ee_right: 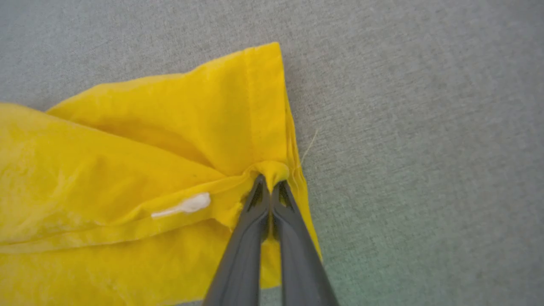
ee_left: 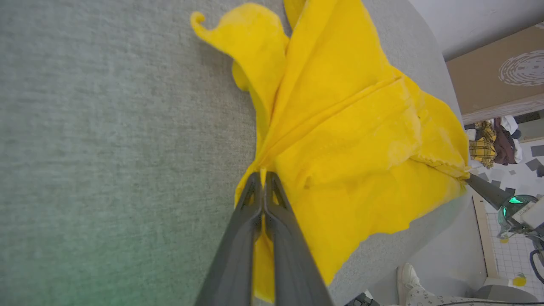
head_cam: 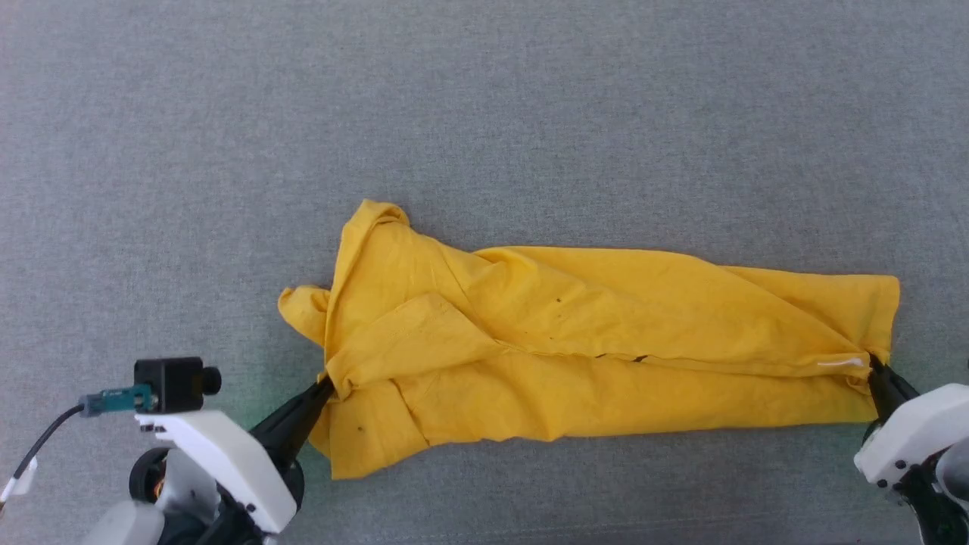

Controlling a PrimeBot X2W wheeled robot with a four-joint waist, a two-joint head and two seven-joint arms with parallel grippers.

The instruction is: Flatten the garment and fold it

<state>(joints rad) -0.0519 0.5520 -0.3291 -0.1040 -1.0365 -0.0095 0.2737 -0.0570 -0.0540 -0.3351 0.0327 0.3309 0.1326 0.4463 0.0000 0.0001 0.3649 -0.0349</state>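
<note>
garment (head_cam: 590, 341): inner layers hidden | right tool (head_cam: 872, 363): partly cut off by edge

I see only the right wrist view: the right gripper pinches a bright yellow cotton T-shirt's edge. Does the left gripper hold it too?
Observer: Yes, the left gripper is shut on bunched fabric at the other end of the bright yellow T-shirt.
Operator: Does it lie flat between them?
Observer: No; the head view shows a long band with deep folds.
Operator: Is anybody near?
Observer: A person's white shoe shows past the edge of the grey table, left wrist view.
</note>
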